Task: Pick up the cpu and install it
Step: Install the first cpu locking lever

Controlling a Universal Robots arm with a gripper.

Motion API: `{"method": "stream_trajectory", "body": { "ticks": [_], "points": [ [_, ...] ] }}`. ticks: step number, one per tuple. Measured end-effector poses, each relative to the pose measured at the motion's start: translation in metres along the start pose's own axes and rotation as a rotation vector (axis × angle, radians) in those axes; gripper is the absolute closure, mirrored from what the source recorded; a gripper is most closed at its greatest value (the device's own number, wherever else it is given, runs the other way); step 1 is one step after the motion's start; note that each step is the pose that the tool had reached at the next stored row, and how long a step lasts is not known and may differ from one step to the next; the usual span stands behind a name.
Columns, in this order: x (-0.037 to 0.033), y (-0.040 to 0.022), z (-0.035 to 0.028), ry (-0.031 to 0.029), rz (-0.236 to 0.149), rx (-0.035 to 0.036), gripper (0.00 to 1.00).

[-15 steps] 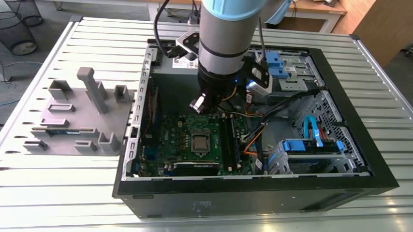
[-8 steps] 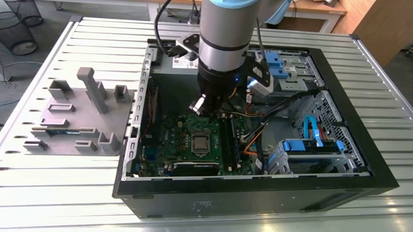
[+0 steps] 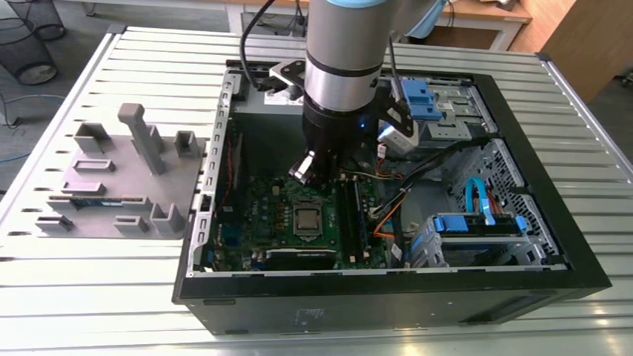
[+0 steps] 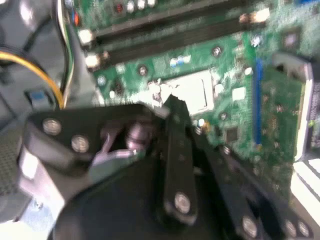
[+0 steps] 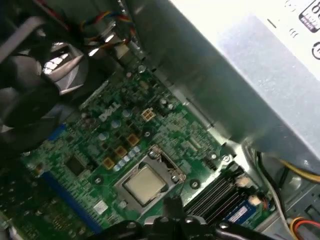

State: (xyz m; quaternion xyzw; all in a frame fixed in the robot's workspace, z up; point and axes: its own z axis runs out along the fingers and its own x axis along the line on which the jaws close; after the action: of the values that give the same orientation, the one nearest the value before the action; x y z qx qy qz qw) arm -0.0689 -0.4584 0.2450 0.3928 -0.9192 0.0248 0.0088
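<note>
The cpu [image 3: 307,219] lies flat in the metal-framed socket of the green board [image 3: 259,204], inside the open computer case [image 3: 396,297]. Its silver-grey top shows in both wrist views [image 4: 192,90] [image 5: 145,185]. My gripper [image 3: 302,169] hangs on the arm just above the board, slightly behind the socket in the exterior view. In the second wrist view the gripper [image 4: 171,105] ends close beside the cpu's edge. The first wrist view shows the gripper [image 5: 172,205] as a dark tip near the socket frame. I see nothing held in it.
A grey moulded tray [image 3: 109,178] sits to the exterior view's left of the case, with a thin green memory stick [image 3: 99,200] on it. Black memory slots [image 3: 348,222], coloured cables [image 3: 386,215] and blue drive brackets [image 3: 475,222] crowd the case beside the socket. The case walls ring the board.
</note>
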Motion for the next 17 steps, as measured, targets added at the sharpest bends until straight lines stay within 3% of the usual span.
{"method": "stream_trajectory", "body": {
  "ticks": [4,14,17],
  "points": [
    [0.0,0.0,-0.0001,0.0013,0.0,0.0012,0.89],
    [-0.0044,-0.0058,0.0001,0.032,-0.001,0.0199,0.89],
    [-0.0049,-0.0085,0.001,0.035,0.0,0.0219,0.89]
  ]
}}
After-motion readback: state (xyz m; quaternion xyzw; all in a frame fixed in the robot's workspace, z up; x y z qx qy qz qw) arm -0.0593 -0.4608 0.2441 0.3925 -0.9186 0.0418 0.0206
